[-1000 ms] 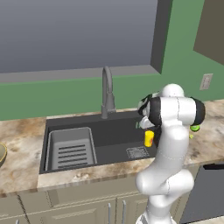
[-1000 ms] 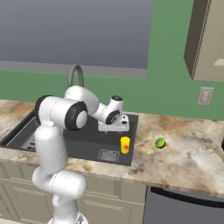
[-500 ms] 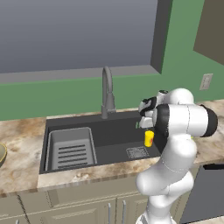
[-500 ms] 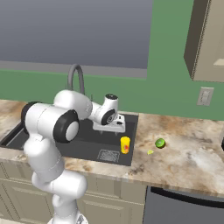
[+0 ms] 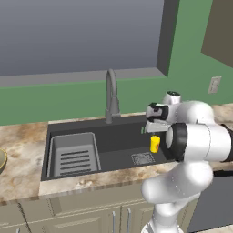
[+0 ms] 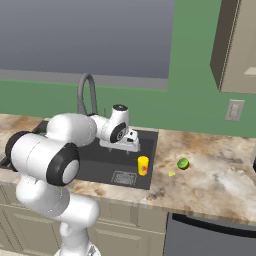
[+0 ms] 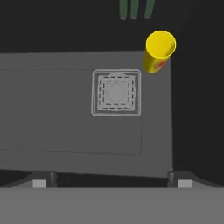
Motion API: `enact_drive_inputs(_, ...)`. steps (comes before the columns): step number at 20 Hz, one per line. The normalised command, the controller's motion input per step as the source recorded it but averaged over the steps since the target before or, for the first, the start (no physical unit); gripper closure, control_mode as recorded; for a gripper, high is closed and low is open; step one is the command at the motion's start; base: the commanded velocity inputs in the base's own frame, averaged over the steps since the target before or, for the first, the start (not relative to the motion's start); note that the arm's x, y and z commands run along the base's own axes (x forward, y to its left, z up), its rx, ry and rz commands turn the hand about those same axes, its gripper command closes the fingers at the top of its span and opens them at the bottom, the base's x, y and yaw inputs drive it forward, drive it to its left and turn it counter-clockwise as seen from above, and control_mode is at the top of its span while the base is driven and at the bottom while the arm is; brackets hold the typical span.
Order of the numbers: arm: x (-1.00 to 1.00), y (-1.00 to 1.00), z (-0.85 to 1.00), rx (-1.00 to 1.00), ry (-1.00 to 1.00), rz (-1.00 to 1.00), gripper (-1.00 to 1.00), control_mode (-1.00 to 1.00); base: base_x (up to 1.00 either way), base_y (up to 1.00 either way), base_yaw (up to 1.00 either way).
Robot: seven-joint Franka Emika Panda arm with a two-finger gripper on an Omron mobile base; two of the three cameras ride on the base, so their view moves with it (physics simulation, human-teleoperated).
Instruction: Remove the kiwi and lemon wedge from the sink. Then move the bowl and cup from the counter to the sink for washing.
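Note:
The yellow cup point(image 5: 155, 144) point(image 6: 143, 165) point(image 7: 160, 51) stands upright on the floor of the dark sink point(image 5: 118, 157) point(image 6: 151, 150) point(image 7: 65, 127), near its right wall and beside the square drain point(image 7: 116, 92). My gripper point(image 5: 151, 131) point(image 6: 120, 148) point(image 7: 109, 182) hangs open above the basin, apart from the cup, with nothing between its fingers. On the marbled counter point(image 6: 215, 185) right of the sink lie the green kiwi point(image 6: 183, 163) and the pale lemon wedge point(image 6: 171, 174). The tan bowl point(image 5: 1, 159) sits on the counter at the far left edge.
A grey ribbed rack point(image 5: 73, 154) fills the sink's left half. The gooseneck faucet point(image 5: 111, 95) point(image 6: 86, 92) rises behind the basin, close to the hand. A dark appliance front point(image 6: 210, 235) sits under the counter on the right.
The arm's elbow has swung toward the front and the hand has drifted slightly left over the sink. The cup has stayed in place and the jaws have stayed open.

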Motion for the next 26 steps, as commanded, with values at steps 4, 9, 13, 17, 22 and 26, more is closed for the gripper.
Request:
enact_drive_inputs(4,-0.44,0.1,0.32,0.0,0.0,-0.03,-1.0,-1.0,0.0,0.0,0.0)
enact_drive_inputs(9,-0.45,0.11,0.31,0.0,-0.01,-0.01,-1.0,-1.0,0.0,0.0,0.0)
enact_drive_inputs(13,-0.45,0.17,0.29,0.0,-0.07,0.0,-1.0,-1.0,0.0,0.0,0.0)
enact_drive_inputs(17,-0.42,0.19,0.27,0.0,-0.08,-0.01,-1.0,-1.0,0.0,0.0,0.0)
enact_drive_inputs(22,-0.39,0.21,0.27,0.0,-0.07,-0.02,-1.0,-1.0,0.0,0.0,0.0)
enact_drive_inputs(26,-0.4,0.23,0.26,0.0,-0.07,-0.02,-1.0,-1.0,0.0,0.0,0.0)
